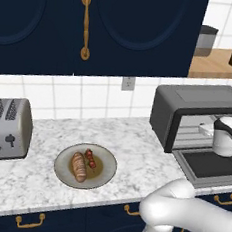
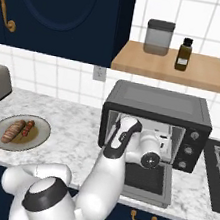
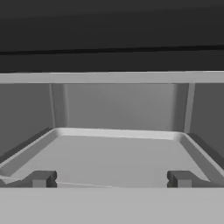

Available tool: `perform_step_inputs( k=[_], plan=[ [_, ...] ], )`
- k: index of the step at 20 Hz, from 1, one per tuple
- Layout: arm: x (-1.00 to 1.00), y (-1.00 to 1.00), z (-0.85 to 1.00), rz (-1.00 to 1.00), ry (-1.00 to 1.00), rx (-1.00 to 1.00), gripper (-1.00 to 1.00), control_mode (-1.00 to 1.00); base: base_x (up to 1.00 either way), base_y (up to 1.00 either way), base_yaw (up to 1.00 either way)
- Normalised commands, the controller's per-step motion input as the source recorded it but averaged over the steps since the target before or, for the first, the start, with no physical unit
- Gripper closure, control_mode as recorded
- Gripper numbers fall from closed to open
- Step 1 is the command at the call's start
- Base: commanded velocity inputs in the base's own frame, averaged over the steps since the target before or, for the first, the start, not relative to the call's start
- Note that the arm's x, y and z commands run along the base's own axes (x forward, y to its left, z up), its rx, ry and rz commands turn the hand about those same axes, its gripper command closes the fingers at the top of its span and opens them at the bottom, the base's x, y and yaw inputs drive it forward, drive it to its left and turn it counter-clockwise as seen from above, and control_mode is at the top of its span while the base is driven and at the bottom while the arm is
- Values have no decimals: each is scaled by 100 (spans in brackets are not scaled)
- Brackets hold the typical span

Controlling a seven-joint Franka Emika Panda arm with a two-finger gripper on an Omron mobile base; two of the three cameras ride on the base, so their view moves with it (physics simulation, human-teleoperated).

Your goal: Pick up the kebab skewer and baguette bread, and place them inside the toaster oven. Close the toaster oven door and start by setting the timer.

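The kebab skewer point(image 1: 90, 158) lies beside the baguette bread point(image 1: 79, 166) on a round grey plate point(image 1: 108, 163), which sits on the white marble counter point(image 1: 40, 191) right of a silver two-slot toaster point(image 1: 8, 128); no brand or lettering can be read on any of these. Behind them runs a white tiled wall with an outlet point(image 1: 128, 83), under dark navy cabinets with a brass handle point(image 1: 85, 24). Further right stands the toaster oven point(image 2: 158, 106), its toaster oven door point(image 2: 145, 181) dropped flat toward the counter edge. The gripper point(image 3: 111, 179) is at the oven's mouth with its jaws spread wide and nothing between them, facing the bare grey interior. Above is a wooden shelf point(image 2: 208, 78) with a grey canister point(image 2: 158, 37) and a brown bottle point(image 2: 182, 54) whose label is illegible; a stovetop point(image 2: 218, 173) lies at far right.
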Motion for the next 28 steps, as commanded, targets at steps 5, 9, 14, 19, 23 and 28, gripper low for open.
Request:
perform_step_inputs(
  k=[5, 9, 14, 19, 23, 28],
  plan=[
    [4, 0, -19, 0, 2, 0, -100, -100, 0, 0, 0],
    [5, 0, 0, 0, 9, 0, -100, -100, 0, 0, 0],
    [27, 0, 0, 0, 2, 1, -100, -100, 0, 0, 0],
    [31, 0, -6, 0, 3, 0, -100, -100, 0, 0, 0],
    [3, 0, -20, 0, 3, 1, -100, -100, 0, 0, 0],
    [29, -1, 5, 0, 8, 1, -100, -100, 0, 0, 0]
  ],
)
